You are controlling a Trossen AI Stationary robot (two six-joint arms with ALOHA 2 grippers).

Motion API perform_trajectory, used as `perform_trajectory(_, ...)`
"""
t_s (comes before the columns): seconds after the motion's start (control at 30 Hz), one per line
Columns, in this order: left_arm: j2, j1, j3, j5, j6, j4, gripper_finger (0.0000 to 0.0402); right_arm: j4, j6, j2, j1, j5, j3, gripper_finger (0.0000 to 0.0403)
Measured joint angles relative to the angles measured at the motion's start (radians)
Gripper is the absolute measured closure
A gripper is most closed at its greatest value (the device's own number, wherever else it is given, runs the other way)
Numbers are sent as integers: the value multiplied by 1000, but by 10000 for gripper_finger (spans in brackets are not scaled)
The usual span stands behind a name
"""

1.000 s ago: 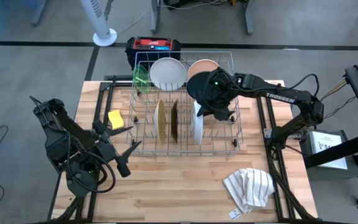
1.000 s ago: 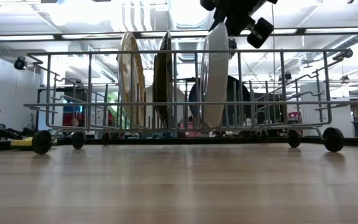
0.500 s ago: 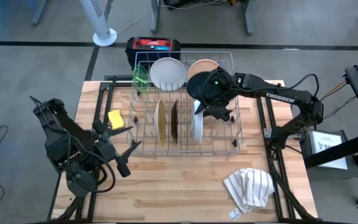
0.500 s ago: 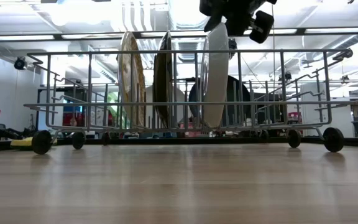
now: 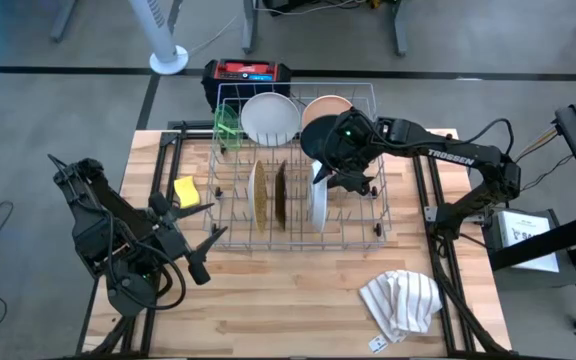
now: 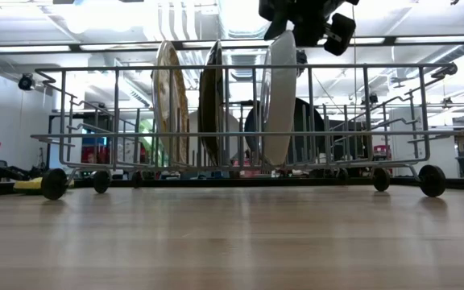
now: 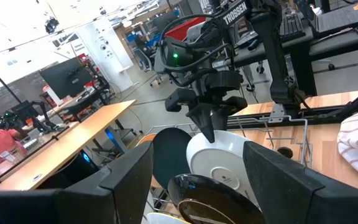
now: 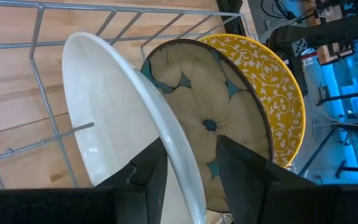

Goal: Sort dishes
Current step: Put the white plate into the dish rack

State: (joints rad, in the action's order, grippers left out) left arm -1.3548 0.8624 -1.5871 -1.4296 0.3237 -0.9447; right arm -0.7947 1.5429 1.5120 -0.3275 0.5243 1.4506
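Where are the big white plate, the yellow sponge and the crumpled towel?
big white plate [image 5: 318, 203]: high view, its upper rim.
yellow sponge [image 5: 185, 191]: high view, its top face.
crumpled towel [image 5: 401, 301]: high view, middle of the cloth.

yellow sponge [image 5: 185, 191] left of rack [image 5: 368, 232], towel [image 5: 402, 303] nearer.

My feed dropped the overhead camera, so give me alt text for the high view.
The right claw sits over the top edge of the large white plate standing upright in the wire rack, its fingers parted around the rim. Two more plates stand to that plate's left; the left claw waits open outside the rack's left front corner.
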Motion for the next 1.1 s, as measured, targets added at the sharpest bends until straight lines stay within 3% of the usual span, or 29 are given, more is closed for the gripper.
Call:
perform_trajectory(0.67,0,0,0,0,1,0,164,-48,1,-43,0,-3,1,324)
perform_trajectory(1.1,0,0,0,0,1,0,164,-70,1,-82,0,-21,1,316)
